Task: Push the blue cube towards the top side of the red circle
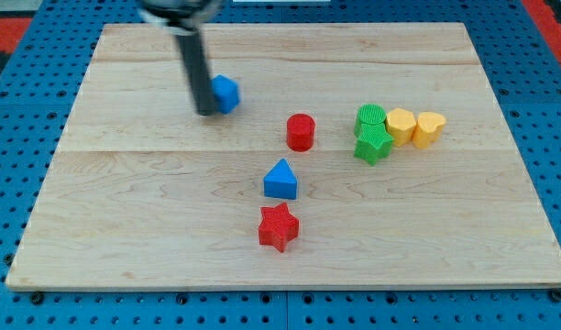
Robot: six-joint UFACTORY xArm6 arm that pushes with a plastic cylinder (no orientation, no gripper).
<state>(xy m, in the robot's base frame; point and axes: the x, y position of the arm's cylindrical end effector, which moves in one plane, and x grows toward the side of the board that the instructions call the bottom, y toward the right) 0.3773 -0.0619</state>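
The blue cube (226, 93) sits on the wooden board at the view's upper left of centre. The red circle, a short red cylinder (301, 132), stands to the right of it and a little lower. My tip (207, 113) is at the end of the dark rod, which comes down from the view's top. The tip touches or nearly touches the blue cube's left side, so the cube lies between my tip and the red circle.
A blue triangle (280, 180) and a red star (279, 226) lie below the red circle. To its right are a green cylinder (371, 117), a green star (373, 144), a yellow hexagon (401, 125) and a yellow heart (430, 128). The wooden board (125, 229) ends at blue pegboard.
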